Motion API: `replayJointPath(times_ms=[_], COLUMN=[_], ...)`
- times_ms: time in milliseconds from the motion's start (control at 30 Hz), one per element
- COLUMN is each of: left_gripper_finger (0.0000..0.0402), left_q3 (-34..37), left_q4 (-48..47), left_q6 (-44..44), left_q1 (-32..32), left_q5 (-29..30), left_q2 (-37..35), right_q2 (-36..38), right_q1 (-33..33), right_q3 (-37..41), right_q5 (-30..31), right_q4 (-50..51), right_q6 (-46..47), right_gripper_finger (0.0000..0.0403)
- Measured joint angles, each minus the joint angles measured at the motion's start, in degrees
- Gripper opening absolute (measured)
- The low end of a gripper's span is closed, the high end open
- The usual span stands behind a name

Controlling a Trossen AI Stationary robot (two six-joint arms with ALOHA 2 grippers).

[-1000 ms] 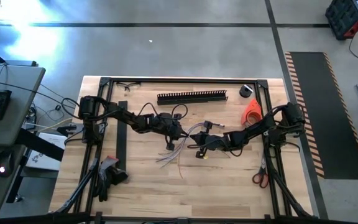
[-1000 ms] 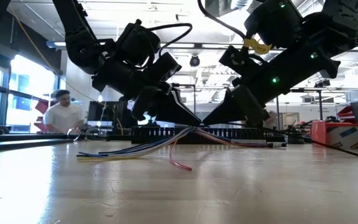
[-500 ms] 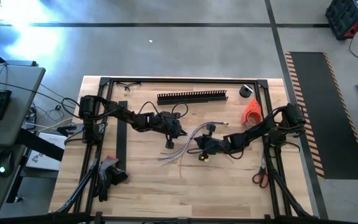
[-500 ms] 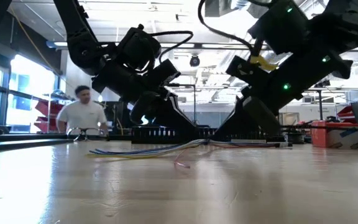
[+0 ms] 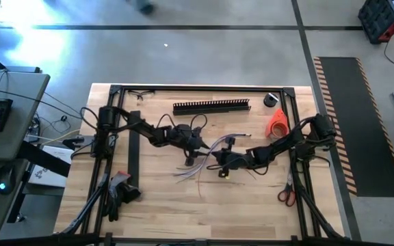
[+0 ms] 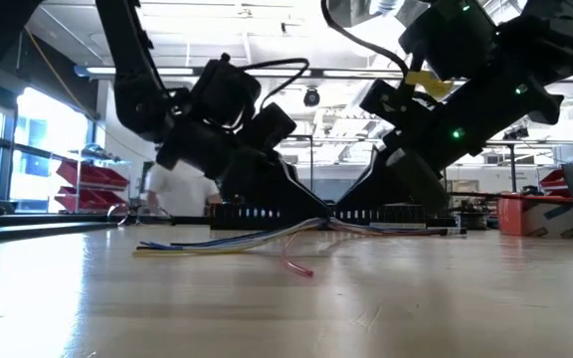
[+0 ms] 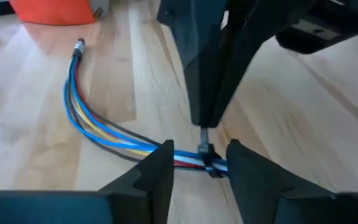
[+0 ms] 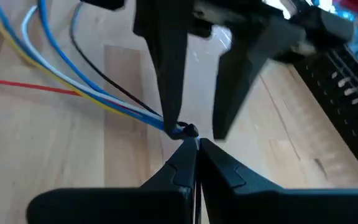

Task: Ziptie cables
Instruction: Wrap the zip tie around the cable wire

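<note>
**Cables pinched at the tie, left jaws apart**

Cables (image 5: 198,162) lie at the middle of the high view, fanning toward the lower left of the frame from a bound point between the two arms. In the low view they trail flat along the desk (image 6: 296,308), one reddish strand curling forward on its own. A small dark tie (image 7: 206,154) circles the bunch where the strands run side by side.

The right gripper (image 8: 194,144) has its jaws pressed together, tips right at the tie; whether they pinch its tail or only touch it cannot be told. The left gripper (image 7: 199,163) stands with its jaws apart, both on the same side of the bunch, the wires running across their tips.

The step in hand looks like cinching or finishing the tie. To do it well:

- Keep the right gripper's pinch steady and low to the desk, so the bunch does not lift or twist.
- Close the left jaws on the bunch just beside the tie, not on it, so that the strands are gathered and none slips out of the loop.
- Pull along the line of the wires, never sideways, or the loose reddish strand may be dragged free.
- Watch the two sets of fingers: they are very near each other and could collide.
</note>
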State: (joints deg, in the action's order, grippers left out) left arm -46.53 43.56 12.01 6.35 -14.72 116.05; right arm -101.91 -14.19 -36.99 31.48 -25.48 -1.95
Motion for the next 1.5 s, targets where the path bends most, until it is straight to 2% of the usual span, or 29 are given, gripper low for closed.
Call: replayJointPath(times_ms=[133,233,600,1000,1167,1267,1500], left_gripper_finger=[0.0135,0.0123,0.0009,0.0,0.0,0.0,0.0002], left_q3=[-1.1,-1.4,-1.4,-1.4,-1.4,-1.4,-1.4], left_q4=[-0.3,-0.4,-1.3,-1.3,-1.4,-1.4,-1.1], left_q6=[0.1,0.1,0.1,0.1,0.1,0.2,2.8], left_q1=[-0.1,-0.2,-0.5,-0.5,-0.9,-1.3,-3.1], left_q5=[-0.1,-0.2,-1.3,-0.6,-0.4,-0.2,0.2], left_q2=[1.4,1.5,1.5,1.5,1.5,1.5,1.5], right_q2=[0.0,0.0,0.0,0.0,0.0,0.0,0.0], right_q1=[-0.5,-0.8,-0.9,-2.4,-2.2,-2.2,-1.8], right_q3=[0.0,0.0,0.0,0.0,0.0,0.0,0.0], right_q5=[0.0,0.0,0.4,0.0,-2.6,-3.1,-3.7], right_q4=[0.0,0.0,-0.1,2.5,3.9,4.1,4.3], right_q6=[-1.1,-1.6,-2.1,2.0,6.9,8.5,15.5], right_gripper_finger=[0.0,0.0,0.0,0.0,0.0001,0.0018,0.0105])
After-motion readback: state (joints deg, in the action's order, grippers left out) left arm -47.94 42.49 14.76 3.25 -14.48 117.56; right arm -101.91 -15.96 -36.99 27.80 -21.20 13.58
